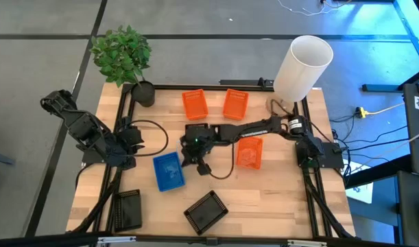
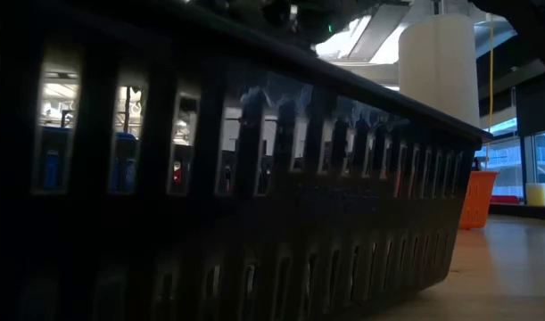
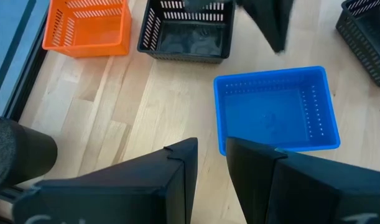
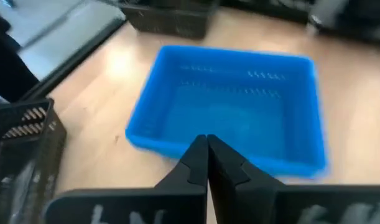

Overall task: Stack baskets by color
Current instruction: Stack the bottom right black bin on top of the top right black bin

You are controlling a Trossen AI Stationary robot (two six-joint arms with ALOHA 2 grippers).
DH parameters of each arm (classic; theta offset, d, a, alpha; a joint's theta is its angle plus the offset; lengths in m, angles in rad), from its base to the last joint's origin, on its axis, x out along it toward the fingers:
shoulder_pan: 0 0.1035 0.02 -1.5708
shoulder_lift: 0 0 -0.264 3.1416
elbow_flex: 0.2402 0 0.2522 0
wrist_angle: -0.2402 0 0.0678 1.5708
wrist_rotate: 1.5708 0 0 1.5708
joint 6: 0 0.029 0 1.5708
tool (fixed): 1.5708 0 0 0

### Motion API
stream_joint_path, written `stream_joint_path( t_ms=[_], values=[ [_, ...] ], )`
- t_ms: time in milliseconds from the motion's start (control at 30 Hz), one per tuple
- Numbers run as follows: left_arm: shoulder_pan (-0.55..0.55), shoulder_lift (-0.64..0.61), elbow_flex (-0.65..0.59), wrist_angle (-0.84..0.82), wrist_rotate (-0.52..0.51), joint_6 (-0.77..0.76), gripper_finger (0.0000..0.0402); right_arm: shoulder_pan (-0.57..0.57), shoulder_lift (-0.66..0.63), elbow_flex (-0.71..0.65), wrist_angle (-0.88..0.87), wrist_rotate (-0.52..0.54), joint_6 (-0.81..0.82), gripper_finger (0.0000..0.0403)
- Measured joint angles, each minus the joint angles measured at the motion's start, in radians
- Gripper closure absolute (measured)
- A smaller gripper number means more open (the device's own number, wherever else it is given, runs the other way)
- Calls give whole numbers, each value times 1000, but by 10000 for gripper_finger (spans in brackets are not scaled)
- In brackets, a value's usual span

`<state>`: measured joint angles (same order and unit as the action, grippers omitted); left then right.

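One blue basket stands on its base at the table's near left of middle. Three orange baskets stand farther back and to the right. Two black baskets stand near the front edge, and another black basket lies partly under my right arm. My right gripper is shut and hovers over the blue basket's rim, holding nothing. My left gripper waits at the table's left, open and raised, with nothing between its fingers.
A potted plant stands at the far left corner and a tall white cylinder at the far right. A dark frame rail runs around the table. In the low view a black basket blocks most of the sight.
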<state>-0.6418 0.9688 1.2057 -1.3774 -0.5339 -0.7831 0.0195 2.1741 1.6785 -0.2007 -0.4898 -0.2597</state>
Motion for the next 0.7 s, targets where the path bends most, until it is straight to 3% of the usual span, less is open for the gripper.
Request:
stream_joint_path(
  t_ms=[233,333,500,700],
  values=[
    [0,0,0,-1,0,7,325,15,-49,195,-455,158,-4,403],
    [0,0,0,-3,0,23,325,23,-48,281,-635,177,-3,403],
    [0,0,0,-5,0,85,325,39,-44,344,-764,180,72,391],
    [0,0,0,-6,0,113,325,43,-43,373,-822,172,177,340]
  ],
)
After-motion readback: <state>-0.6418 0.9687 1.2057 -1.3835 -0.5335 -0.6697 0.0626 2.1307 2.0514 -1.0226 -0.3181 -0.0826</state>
